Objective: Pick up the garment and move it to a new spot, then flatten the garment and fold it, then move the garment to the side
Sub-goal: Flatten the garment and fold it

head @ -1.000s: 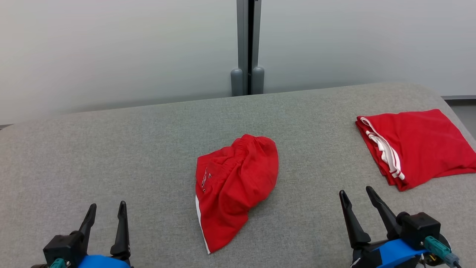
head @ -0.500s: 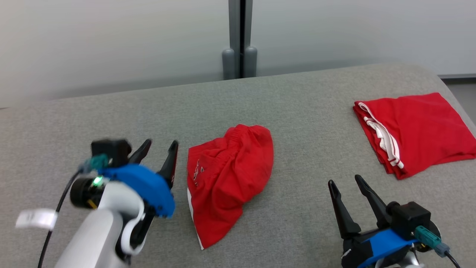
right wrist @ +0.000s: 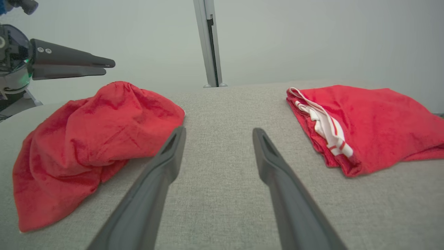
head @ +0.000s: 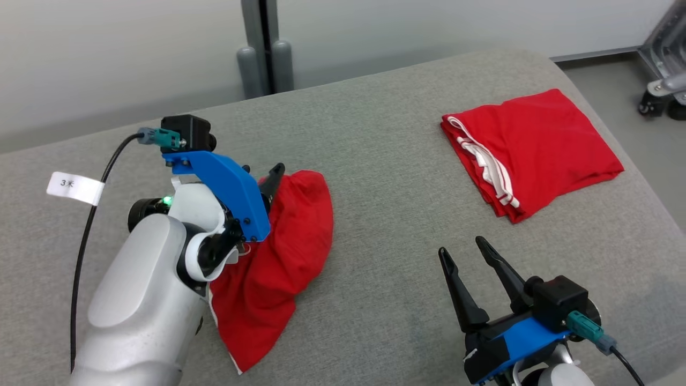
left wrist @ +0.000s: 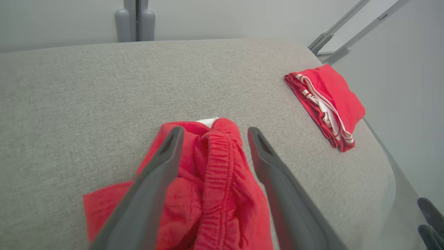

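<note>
Test lab: bare partition panels (head: 107, 64), grey post (head: 266, 32) at 11 o'clock, fabric-covered counter (head: 386, 161), wheeled metal frame (head: 664, 86) at 2 o'clock.

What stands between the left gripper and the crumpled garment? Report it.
Nothing visible. The open left gripper hangs over the crumpled garment, fingers astride its waistband; the folded garment lies well off to the right.

The garment (head: 289, 252), red shorts with a gathered elastic waistband and a white edge stripe, lies crumpled in a loose heap on the grey table (head: 386, 161). It sits left of the table's middle, one end trailing toward the near edge.
</note>
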Motion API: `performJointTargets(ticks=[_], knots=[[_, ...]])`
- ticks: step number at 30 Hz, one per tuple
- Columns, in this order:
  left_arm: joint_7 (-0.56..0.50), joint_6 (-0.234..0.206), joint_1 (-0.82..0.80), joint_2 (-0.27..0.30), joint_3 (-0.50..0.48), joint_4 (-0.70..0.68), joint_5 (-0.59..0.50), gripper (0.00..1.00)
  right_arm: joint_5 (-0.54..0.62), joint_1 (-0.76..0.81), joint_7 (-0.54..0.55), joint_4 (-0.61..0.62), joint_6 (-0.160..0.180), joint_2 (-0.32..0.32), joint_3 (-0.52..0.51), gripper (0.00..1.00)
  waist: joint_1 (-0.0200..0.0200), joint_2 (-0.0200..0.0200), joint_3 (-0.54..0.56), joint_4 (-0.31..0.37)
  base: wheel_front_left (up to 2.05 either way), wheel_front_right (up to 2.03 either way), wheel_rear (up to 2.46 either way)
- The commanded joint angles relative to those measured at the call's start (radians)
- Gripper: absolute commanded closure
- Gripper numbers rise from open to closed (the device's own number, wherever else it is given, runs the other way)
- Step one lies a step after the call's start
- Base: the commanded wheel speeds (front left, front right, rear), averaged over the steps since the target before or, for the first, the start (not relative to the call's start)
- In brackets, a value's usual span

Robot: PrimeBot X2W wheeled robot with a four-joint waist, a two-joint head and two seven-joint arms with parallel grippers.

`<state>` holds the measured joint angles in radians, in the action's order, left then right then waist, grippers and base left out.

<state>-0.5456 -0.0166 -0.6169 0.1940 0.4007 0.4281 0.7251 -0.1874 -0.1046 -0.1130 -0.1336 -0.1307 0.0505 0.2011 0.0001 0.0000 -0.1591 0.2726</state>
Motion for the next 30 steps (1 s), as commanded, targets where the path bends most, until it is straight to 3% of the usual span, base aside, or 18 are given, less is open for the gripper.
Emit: performJointTargets(ticks=[1, 12, 13, 15, 22, 30], knots=[[-0.011, -0.006, -0.027, -0.003, -0.005, 0.012, 0.009, 0.00, -0.012, -0.016, -0.010, -0.008, 0.000, 0.000, 0.007, 0.00, -0.0001, 0.0000, -0.017, 0.038, 0.00, 0.00, 0.00], [-0.182, -0.054, -0.045, 0.014, 0.045, 0.060, 0.008, 0.00, -0.025, -0.029, -0.038, -0.042, 0.000, 0.000, 0.019, 0.00, -0.0001, 0.0000, -0.022, 0.090, 0.00, 0.00, 0.00], [-0.185, -0.045, -0.047, 0.017, 0.050, 0.049, 0.007, 0.19, -0.026, -0.029, -0.039, -0.043, 0.000, 0.000, 0.018, 0.00, -0.0001, 0.0000, -0.023, 0.090, 0.00, 0.00, 0.00], [-0.158, -0.029, -0.053, 0.019, 0.050, 0.031, 0.001, 1.00, -0.032, -0.031, -0.043, -0.045, 0.000, 0.000, 0.017, 0.00, -0.0001, 0.0000, -0.023, 0.091, 0.00, 0.00, 0.00], [0.076, 0.033, -0.106, 0.009, 0.038, 0.016, -0.056, 1.00, -0.041, -0.041, -0.048, -0.051, 0.000, 0.000, 0.016, 0.00, -0.0001, 0.0000, -0.020, 0.081, 0.00, 0.00, 0.00], [0.322, 0.124, -0.282, 0.004, 0.079, -0.026, -0.142, 1.00, -0.042, -0.035, -0.049, -0.054, 0.000, 0.000, 0.005, 0.00, -0.0001, 0.0000, -0.011, 0.059, 0.00, 0.00, 0.00]])
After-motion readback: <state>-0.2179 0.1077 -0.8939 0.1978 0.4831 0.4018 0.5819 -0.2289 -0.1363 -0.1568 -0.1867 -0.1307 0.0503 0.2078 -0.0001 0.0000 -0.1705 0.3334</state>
